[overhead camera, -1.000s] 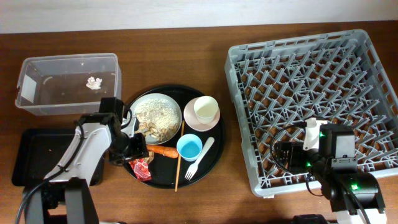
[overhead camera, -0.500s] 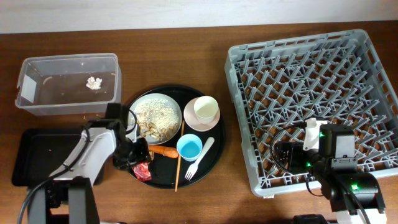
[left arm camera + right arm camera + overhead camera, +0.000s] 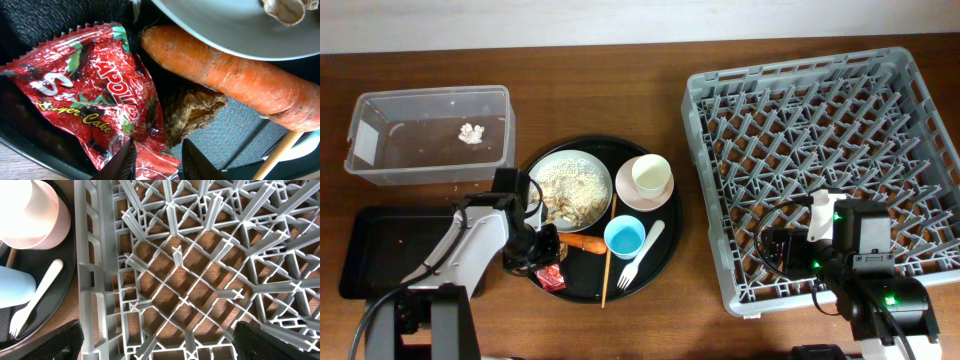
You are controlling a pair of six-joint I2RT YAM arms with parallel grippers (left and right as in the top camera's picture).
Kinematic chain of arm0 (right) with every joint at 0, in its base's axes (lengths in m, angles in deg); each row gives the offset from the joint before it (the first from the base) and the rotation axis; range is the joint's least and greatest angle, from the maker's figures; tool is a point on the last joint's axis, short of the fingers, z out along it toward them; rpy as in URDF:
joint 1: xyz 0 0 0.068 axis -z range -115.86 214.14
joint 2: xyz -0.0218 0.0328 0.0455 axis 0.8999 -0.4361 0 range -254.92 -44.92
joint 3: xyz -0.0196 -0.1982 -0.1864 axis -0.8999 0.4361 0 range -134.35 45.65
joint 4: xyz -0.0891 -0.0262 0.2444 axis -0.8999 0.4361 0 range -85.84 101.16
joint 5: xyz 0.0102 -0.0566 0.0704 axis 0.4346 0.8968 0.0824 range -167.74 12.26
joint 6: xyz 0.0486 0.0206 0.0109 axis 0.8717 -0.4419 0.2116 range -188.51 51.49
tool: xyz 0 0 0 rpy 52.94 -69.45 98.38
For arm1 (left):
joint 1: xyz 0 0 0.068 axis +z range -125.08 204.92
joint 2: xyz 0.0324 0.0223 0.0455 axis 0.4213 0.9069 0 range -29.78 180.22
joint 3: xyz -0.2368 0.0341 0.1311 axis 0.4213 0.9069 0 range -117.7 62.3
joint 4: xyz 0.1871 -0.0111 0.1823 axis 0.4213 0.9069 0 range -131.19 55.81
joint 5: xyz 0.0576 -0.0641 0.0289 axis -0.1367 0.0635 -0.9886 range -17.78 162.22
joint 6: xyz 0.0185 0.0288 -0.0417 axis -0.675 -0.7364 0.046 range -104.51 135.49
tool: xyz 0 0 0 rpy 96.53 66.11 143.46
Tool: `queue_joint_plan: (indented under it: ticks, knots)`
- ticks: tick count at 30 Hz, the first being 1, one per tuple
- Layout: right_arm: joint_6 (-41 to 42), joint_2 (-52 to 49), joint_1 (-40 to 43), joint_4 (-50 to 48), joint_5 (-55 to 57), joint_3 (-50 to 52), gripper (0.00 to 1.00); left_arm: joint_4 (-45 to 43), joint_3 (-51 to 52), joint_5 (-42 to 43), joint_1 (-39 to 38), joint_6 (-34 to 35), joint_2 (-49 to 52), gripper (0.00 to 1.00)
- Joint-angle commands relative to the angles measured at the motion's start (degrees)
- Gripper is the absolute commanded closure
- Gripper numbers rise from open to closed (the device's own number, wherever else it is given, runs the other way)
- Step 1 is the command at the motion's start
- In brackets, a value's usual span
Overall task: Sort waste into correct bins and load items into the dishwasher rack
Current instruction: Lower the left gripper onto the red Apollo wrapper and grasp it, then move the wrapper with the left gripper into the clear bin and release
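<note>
The red snack wrapper [image 3: 95,100] lies at the front left of the round black tray [image 3: 665,265], next to the orange carrot piece [image 3: 225,85]. My left gripper [image 3: 157,162] is closing on the wrapper's near corner [image 3: 551,277], one finger on each side. A brown crumbly scrap [image 3: 192,112] sits just beyond the fingers. The pale plate [image 3: 570,188] holds beige food scraps. My right gripper [image 3: 155,340] hangs wide open over the grey dishwasher rack [image 3: 820,150], holding nothing.
On the round tray are the pink bowl [image 3: 642,197] with the cream cup [image 3: 651,175], blue cup [image 3: 624,238], white fork [image 3: 640,257] and chopstick [image 3: 607,260]. The clear tub [image 3: 430,95] holds a white scrap [image 3: 472,132]. The shallow black tray [image 3: 380,250] lies front left.
My left gripper moved down onto the wrapper and its fingers began closing on the wrapper's corner. The wrapper shifted slightly toward the tray's front. The right arm stayed still.
</note>
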Motion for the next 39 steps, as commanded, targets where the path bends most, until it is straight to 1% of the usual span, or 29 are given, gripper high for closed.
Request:
queue_joint_plan:
  ticks: [1,3,6,8,10,11,12,20,28,32,39]
  knots:
    - [0.4,0.1,-0.4,0.0,-0.1,-1.2,0.01,0.2,0.7,-0.4,-0.1,0.4,0.2,0.75]
    - [0.4,0.1,-0.4,0.0,-0.1,-1.2,0.01,0.2,1.3,-0.7,-0.1,0.4,0.2,0.78]
    - [0.4,0.1,-0.4,0.0,-0.1,-1.2,0.01,0.0,2.4,-2.5,-0.1,0.4,0.2,0.78]
    - [0.4,0.1,-0.4,0.0,-0.1,-1.2,0.01,0.0,2.9,-2.6,-0.1,0.4,0.2,0.81]
    - [0.4,0.1,-0.4,0.0,-0.1,-1.2,0.01,-0.2,2.9,-2.6,-0.1,0.4,0.2,0.87]
    - [0.4,0.1,-0.4,0.0,-0.1,-1.2,0.01,-0.4,2.9,-2.6,-0.1,0.4,0.2,0.95]
    - [0.4,0.1,-0.4,0.0,-0.1,-1.2,0.01,-0.5,2.9,-2.6,-0.1,0.4,0.2,1.0]
    - [0.4,0.1,-0.4,0.0,-0.1,-1.2,0.01,-0.1,1.7,-2.6,-0.1,0.3,0.1,1.0]
    - [0.4,0.1,-0.4,0.0,-0.1,-1.2,0.01,6.9,-7.6,-2.6,-0.1,0.3,0.1,1.0]
    - [0.4,0.1,-0.4,0.0,-0.1,-1.2,0.01,7.6,-9.8,-2.7,-0.1,0.3,0.0,1.0]
    - [0.4,0.1,-0.4,0.0,-0.1,-1.2,0.01,7.6,-15.7,-7.1,0.0,-0.6,-1.8,1.0]
